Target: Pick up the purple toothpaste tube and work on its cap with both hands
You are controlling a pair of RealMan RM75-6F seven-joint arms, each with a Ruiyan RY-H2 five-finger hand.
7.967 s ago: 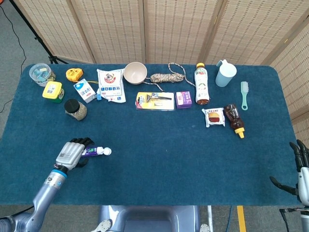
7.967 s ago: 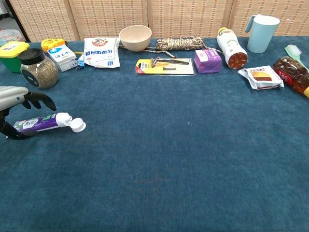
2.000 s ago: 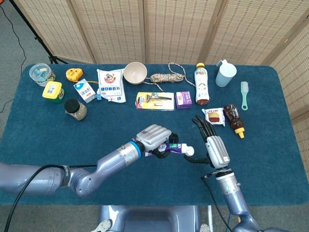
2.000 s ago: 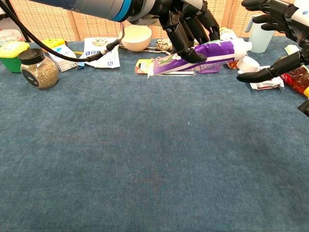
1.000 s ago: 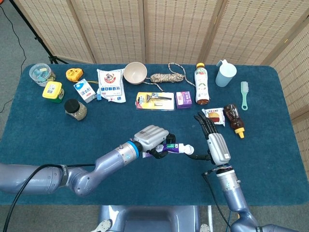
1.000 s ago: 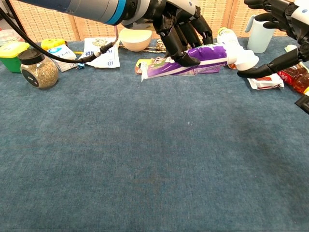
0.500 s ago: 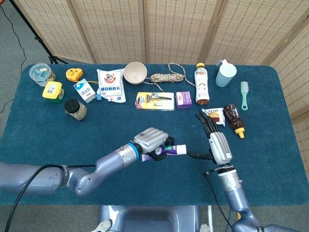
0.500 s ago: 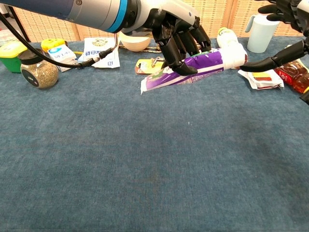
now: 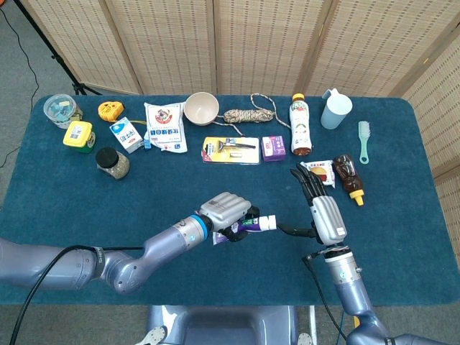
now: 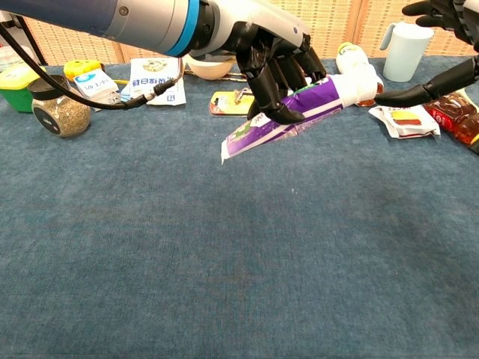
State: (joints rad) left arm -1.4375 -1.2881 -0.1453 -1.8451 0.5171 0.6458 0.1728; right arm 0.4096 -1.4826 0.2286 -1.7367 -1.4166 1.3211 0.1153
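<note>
My left hand (image 9: 226, 210) grips the purple toothpaste tube (image 9: 243, 227) around its middle, held above the blue table (image 9: 215, 273) at centre. In the chest view the tube (image 10: 299, 111) slants, flat tail down to the left and white cap (image 10: 358, 79) up to the right. My right hand (image 9: 325, 215) hangs just right of the cap (image 9: 267, 223), fingers spread and holding nothing. Its thumb (image 10: 423, 89) reaches toward the cap, with the tip right beside it; I cannot tell whether it touches.
Along the far side lie a bowl (image 9: 201, 108), a rope coil (image 9: 248, 114), a razor pack (image 9: 231, 150), a purple box (image 9: 273, 147), a bottle (image 9: 300, 126) and a blue jug (image 9: 335, 109). A snack pack (image 9: 318, 174) and brown bottle (image 9: 348, 177) sit behind my right hand.
The tube has tilted: its tail dropped and its cap end rose. My left hand moved right with it. My right hand moved in beside the cap, thumb extended.
</note>
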